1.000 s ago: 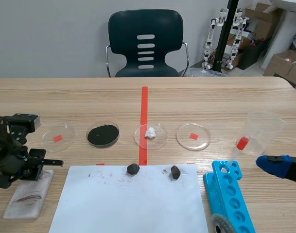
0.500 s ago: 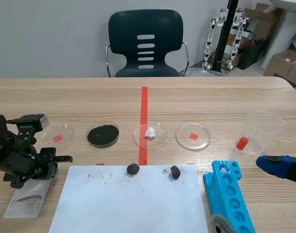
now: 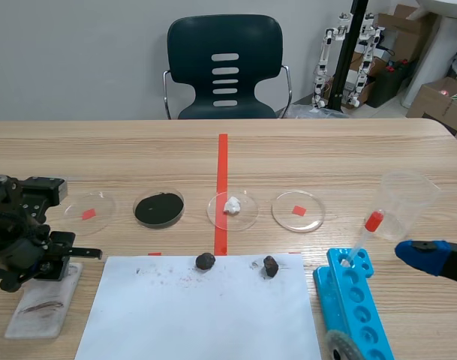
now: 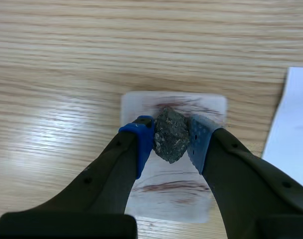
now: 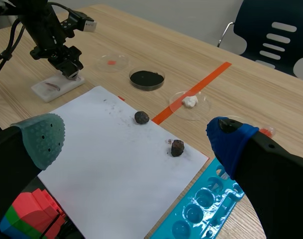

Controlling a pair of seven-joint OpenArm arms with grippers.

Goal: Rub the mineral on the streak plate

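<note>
Since reddish-brown streaks already show on the white streak plate (image 3: 42, 304) at the near left of the table, you can judge the rubbing as well under way, perhaps nearly done. 1 mark lies on the plate's near half and more smears lie at its far end. What is left, at most, looks like another stroke or 2 and then lifting off.

Your left gripper (image 4: 170, 138) stands over the plate's far half. Its 2 blue pads (image 4: 143, 142) are clamped on the sides of the grey-brown mineral (image 4: 170, 130), which points down at the smeared end. Whether it touches the plate you cannot tell from these views.

At the near right, your right gripper (image 5: 136, 142) hangs with its fingers wide apart, holding nothing.

Farther in, 2 other dark rocks (image 3: 205, 261) sit untouched at the far edge of the white paper (image 3: 205, 319). Beyond them stands a row of 4 petri dishes (image 3: 159, 208).
</note>
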